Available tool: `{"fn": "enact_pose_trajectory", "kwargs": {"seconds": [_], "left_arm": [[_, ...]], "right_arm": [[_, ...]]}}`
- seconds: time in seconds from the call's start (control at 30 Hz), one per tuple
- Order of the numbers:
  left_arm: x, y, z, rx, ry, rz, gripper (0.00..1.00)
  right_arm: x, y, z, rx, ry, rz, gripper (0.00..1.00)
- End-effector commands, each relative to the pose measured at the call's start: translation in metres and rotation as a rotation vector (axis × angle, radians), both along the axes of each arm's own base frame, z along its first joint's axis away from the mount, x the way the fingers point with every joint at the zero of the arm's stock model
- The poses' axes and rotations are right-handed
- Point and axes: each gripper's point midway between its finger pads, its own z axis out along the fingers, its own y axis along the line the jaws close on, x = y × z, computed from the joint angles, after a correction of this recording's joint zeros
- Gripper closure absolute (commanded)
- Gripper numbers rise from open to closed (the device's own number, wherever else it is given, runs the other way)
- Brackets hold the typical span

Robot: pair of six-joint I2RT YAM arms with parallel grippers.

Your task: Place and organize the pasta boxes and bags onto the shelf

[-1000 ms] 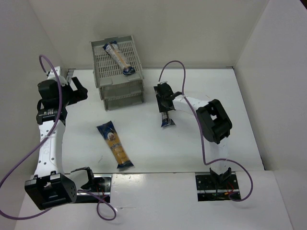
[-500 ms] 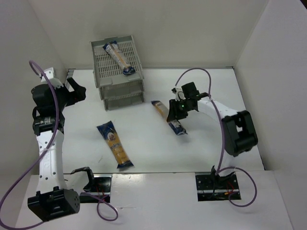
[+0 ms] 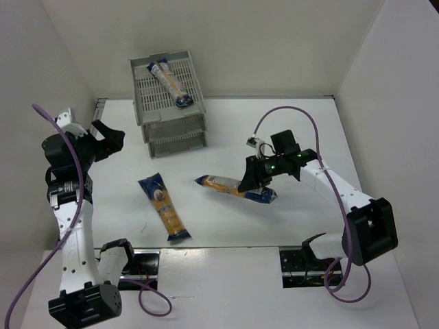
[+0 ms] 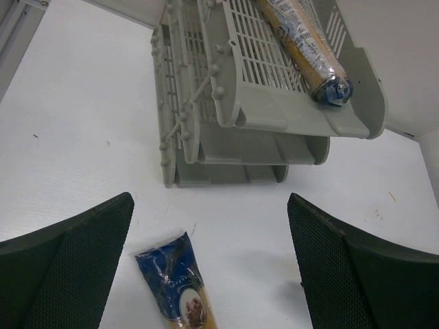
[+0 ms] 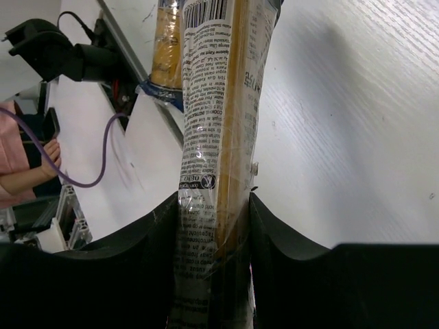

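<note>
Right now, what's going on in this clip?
The right fingers are clamped on one pasta bag, holding it over the middle of the table, in front of the shelf. The left fingers stand wide open and empty, off to the shelf's left. A second bag lies in the shelf's top level, and a third bag lies flat on the table, untouched.

White arms (image 3: 70,218), black joints (image 3: 371,235), purple cables (image 3: 282,108)

Grey shelf (image 3: 147,92) with top-tray bag (image 3: 169,81); loose bag (image 3: 164,208) flat; third bag (image 3: 219,185) gripped.
</note>
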Motion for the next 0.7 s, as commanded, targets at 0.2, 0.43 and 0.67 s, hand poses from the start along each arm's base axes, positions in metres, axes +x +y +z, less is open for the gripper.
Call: {"fn": "enact_pose_trajectory", "kwargs": {"seconds": [0.2,0.43,0.67], "left_arm": [[-0.004,-0.008,0.013,-0.027,-0.046,-0.028,0.00],[0.001,-0.018,0.000,-0.032,-0.004,-0.111,0.00],[-0.005,-0.047,-0.007,0.036,0.048,-0.292,0.00]], "right_arm": [[0.026,0.034,0.118,0.290,-0.161,0.041,1.00],[0.059,0.063,0.157,0.341,-0.197,0.051,1.00],[0.102,0.081,0.155,0.326,-0.177,-0.032,1.00]]}}
